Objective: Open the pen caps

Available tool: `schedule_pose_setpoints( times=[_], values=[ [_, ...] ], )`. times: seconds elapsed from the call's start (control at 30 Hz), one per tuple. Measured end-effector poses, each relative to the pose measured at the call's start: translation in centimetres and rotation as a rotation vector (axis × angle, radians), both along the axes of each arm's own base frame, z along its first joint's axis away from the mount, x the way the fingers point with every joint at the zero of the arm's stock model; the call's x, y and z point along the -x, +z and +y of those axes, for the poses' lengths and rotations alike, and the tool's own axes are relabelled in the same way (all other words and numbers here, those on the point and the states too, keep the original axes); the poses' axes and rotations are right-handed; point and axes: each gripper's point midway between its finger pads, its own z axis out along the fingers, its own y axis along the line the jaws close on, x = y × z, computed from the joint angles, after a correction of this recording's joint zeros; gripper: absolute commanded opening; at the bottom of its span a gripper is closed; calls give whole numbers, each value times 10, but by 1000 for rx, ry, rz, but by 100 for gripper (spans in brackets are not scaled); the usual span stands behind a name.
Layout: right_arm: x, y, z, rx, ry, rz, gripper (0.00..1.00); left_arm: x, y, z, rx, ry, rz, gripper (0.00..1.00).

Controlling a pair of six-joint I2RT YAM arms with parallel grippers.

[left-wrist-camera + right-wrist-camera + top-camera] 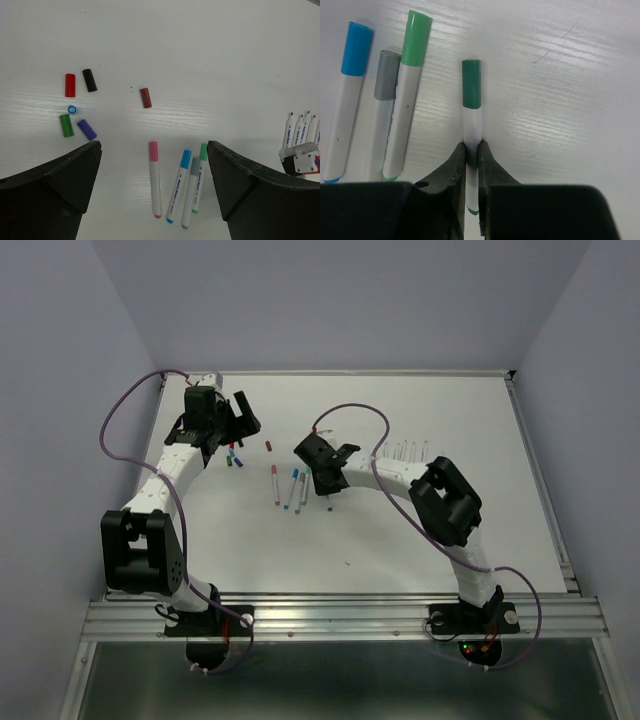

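While the right hand (471, 147) clamps the white barrel of the dark-green-capped pen (472, 122) between its narrowed fingers, the dark green cap (471, 83) sits fully on the pen's far end, clear of the fingers. That pen rests on the bench (570, 100). Just left of it in the right wrist view lie three capped pens side by side: the light-green-capped pen (405, 100), the grey-capped pen (380, 125) and the blue-capped pen (343, 105). The left wrist view adds the pink-capped pen (155, 180) beside these, slightly apart. The left hand (154, 145) hovers over the bench with its fingers spread wide, holding nothing. Beyond it six loose caps lie on the bench: red cap (70, 85), black cap (89, 80), green cap (66, 125), purple cap (86, 129) and a small blue cap (72, 109) standing on end form a cluster; the brown cap (145, 97) lies apart, to their right. Uncapped pens (299, 132) lie in a row at the right edge of that view
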Motion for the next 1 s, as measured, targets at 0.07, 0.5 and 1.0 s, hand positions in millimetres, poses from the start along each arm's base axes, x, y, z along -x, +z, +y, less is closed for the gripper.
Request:
schedule_pose_setpoints(
  times=[0.07, 0.5, 1.0],
  values=[
    [1, 0, 0, -1, 9, -1, 1, 0, 0, 1, 0, 1, 0, 99],
    [18, 27, -21, -75, 132, -58, 1, 15, 14, -33, 127, -187, -59, 99],
    [6, 189, 26, -597, 378, -399, 1, 56, 84, -128, 351, -587, -258, 99]
  ],
)
